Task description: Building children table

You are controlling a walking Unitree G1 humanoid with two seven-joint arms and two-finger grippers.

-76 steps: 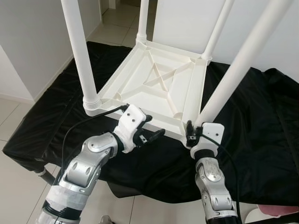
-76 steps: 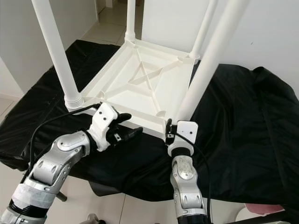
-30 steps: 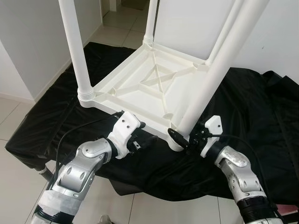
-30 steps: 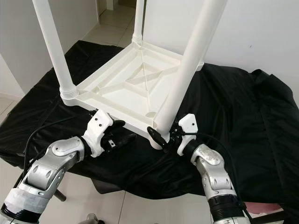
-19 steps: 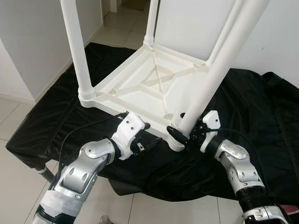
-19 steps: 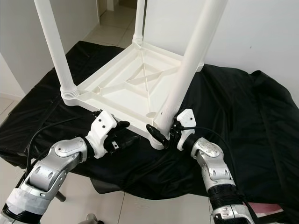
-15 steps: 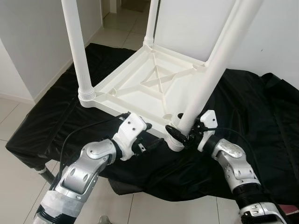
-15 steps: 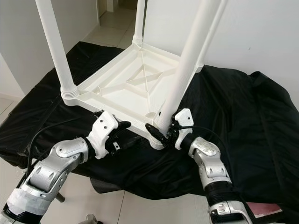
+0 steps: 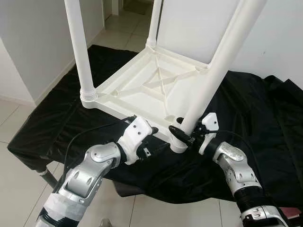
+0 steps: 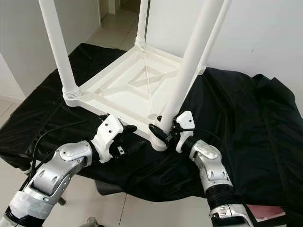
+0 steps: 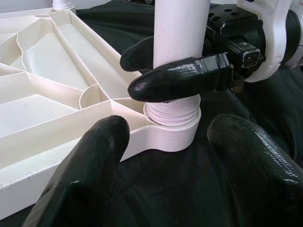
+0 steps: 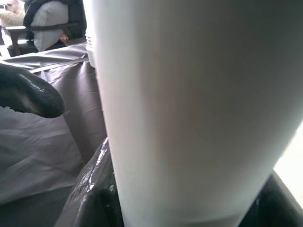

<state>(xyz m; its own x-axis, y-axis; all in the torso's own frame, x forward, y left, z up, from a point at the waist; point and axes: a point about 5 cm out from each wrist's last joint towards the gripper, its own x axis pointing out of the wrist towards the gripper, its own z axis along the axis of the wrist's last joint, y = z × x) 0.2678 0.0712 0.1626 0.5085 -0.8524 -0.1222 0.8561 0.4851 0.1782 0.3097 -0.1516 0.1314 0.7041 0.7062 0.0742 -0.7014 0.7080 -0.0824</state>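
From the head views, the white plastic table (image 9: 156, 90) lies upside down on a black cloth (image 9: 255, 123) spread over a low surface, its ribbed underside facing up and its round legs standing in the corners. The right gripper (image 9: 185, 135) has its two black fingers closed around the near-right leg (image 9: 213, 80) just above its threaded collar. The left gripper (image 9: 152, 147) sits just beside the table's near edge, a little left of that corner. In the left wrist view, the left gripper's own fingers (image 11: 90, 165) are spread wide with nothing between them, pointed at the corner socket (image 11: 173, 130), while the right gripper's fingers wrap the leg directly above the screw threads. In the right wrist view, the leg (image 12: 184, 109) looms close and smooth between the fingers (image 12: 28, 92). The table looks like thin moulded plastic, so it is probably light and stiff but glossy and apt to slip under a rubber pad. The low hold by the collar seems the sound one, since a grip higher up the long leg would lever the light top about. The rim beside the socket looks the best place to steady it.
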